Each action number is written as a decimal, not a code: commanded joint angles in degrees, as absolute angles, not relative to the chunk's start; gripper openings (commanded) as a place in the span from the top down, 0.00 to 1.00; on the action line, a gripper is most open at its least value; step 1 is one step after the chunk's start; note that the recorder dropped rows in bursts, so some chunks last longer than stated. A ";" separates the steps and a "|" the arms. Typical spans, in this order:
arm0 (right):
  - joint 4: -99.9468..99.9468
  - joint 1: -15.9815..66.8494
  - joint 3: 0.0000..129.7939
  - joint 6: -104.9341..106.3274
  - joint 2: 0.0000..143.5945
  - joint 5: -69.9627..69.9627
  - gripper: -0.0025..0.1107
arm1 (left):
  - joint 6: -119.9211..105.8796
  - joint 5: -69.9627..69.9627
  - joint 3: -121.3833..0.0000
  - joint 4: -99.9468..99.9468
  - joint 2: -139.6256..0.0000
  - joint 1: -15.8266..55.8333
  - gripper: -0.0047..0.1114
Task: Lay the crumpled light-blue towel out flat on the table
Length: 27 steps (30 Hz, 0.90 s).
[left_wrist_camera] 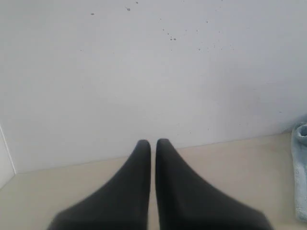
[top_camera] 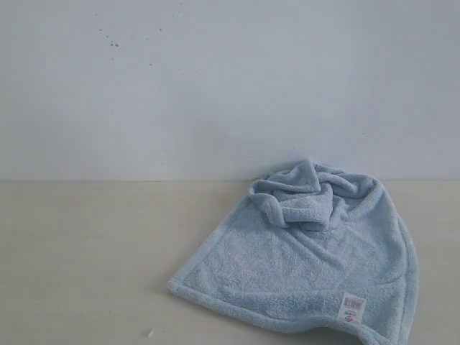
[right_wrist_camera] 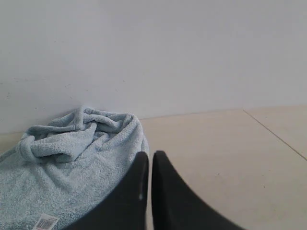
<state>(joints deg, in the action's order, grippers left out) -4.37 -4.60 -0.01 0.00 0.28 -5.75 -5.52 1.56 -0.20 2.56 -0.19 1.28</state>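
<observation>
The fluffy light-blue terry towel (top_camera: 316,266) lies on the right half of the pale beige counter (top_camera: 86,251), with its far end bunched by the white wall. The left claw (left_wrist_camera: 152,142) and the right claw (right_wrist_camera: 150,154) are both closed and empty. The right one is nearer, I think.

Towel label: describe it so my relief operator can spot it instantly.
On the beige table lies a light-blue towel, bunched toward the wall. Near its front edge sits the label: the only white patch on the cloth, with pink print.
</observation>
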 commanded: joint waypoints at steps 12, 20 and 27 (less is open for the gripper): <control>-4.26 -4.57 0.00 0.00 0.00 -5.27 0.95 | -5.33 1.31 0.00 1.90 0.00 1.23 0.93; -4.26 -4.57 0.00 0.00 0.00 -5.27 0.95 | 7.71 1.63 0.00 0.56 0.00 1.23 0.93; -4.26 -4.57 0.00 0.00 0.00 -5.27 0.95 | 29.71 2.07 0.00 0.00 0.00 1.23 0.93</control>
<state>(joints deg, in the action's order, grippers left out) -4.37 -4.60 -0.01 0.00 0.28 -5.75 23.93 1.56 -0.20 0.56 -0.19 1.28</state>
